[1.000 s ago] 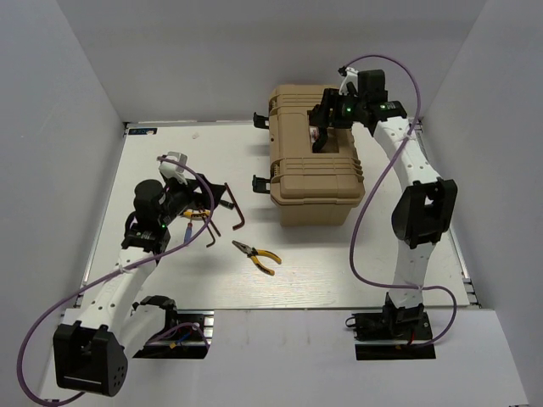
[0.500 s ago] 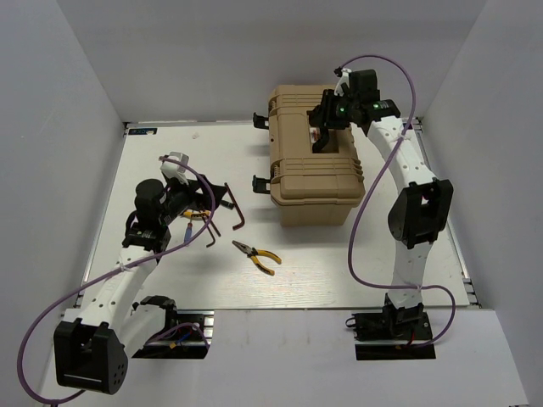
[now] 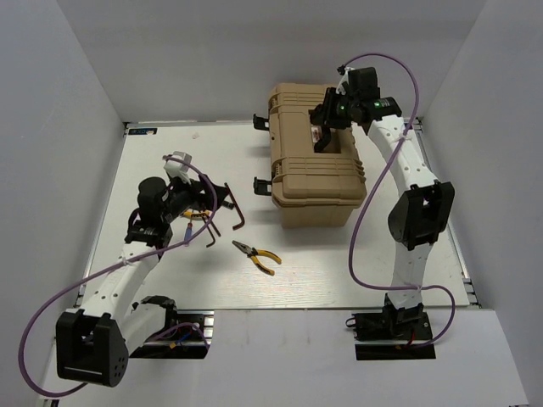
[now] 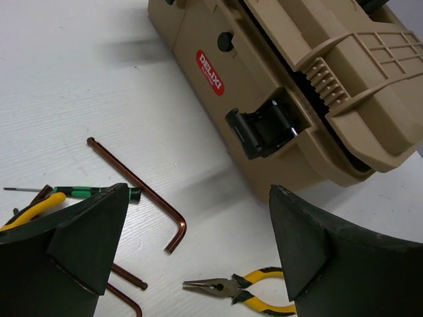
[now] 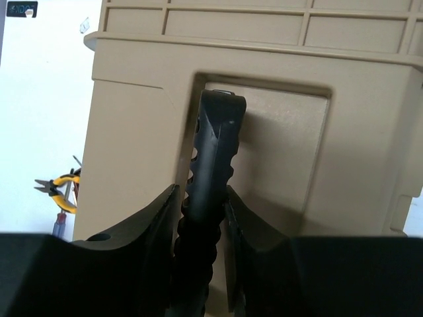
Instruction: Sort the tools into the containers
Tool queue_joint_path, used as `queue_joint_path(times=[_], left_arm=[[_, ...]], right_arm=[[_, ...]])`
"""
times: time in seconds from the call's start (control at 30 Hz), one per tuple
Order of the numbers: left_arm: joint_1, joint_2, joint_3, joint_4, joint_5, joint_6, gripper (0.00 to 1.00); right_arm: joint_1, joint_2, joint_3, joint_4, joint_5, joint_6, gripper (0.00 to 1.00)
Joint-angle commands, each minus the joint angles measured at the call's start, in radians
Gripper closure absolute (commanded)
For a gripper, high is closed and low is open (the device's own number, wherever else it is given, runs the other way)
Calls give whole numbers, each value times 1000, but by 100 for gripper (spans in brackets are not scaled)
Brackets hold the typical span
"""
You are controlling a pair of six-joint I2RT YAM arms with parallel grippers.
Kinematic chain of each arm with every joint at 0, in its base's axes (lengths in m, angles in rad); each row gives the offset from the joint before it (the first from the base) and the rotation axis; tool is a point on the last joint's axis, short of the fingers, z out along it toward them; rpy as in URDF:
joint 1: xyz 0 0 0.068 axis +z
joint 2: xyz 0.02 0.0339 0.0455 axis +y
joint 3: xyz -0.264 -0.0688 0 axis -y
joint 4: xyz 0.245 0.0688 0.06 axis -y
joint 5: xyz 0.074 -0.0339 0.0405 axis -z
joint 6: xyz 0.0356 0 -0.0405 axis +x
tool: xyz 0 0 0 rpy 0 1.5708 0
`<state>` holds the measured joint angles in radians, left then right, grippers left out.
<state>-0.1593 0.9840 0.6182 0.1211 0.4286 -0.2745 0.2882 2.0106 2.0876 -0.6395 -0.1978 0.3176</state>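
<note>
The right wrist and top views showed the right gripper clamped on the toolbox's black handle. The left wrist view showed a black side latch and a red label. The left gripper hung open above hex keys, a small screwdriver and pliers on the table, towards its left edge. Bare white surface ran from there to the near edge. The tan, ribbed toolbox sat by the far edge, a little right of the middle.
</note>
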Motion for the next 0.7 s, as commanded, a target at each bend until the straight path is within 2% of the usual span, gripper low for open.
queue_joint_path(times=[0.0, 0.07, 0.17, 0.43, 0.67], left_arm=[[-2, 36, 38, 64, 73, -38, 4], [-2, 67, 69, 77, 97, -58, 12], [-2, 125, 113, 103, 125, -95, 17], [-29, 284, 231, 170, 134, -144, 18], [-120, 467, 409, 54, 69, -144, 21]], right_arm=[[-18, -185, 101, 67, -70, -15, 100], [-35, -194, 103, 67, -107, -11, 100], [-49, -231, 101, 70, -152, -5, 100], [-99, -292, 97, 92, -230, 31, 100], [-159, -314, 81, 104, -223, 63, 100]])
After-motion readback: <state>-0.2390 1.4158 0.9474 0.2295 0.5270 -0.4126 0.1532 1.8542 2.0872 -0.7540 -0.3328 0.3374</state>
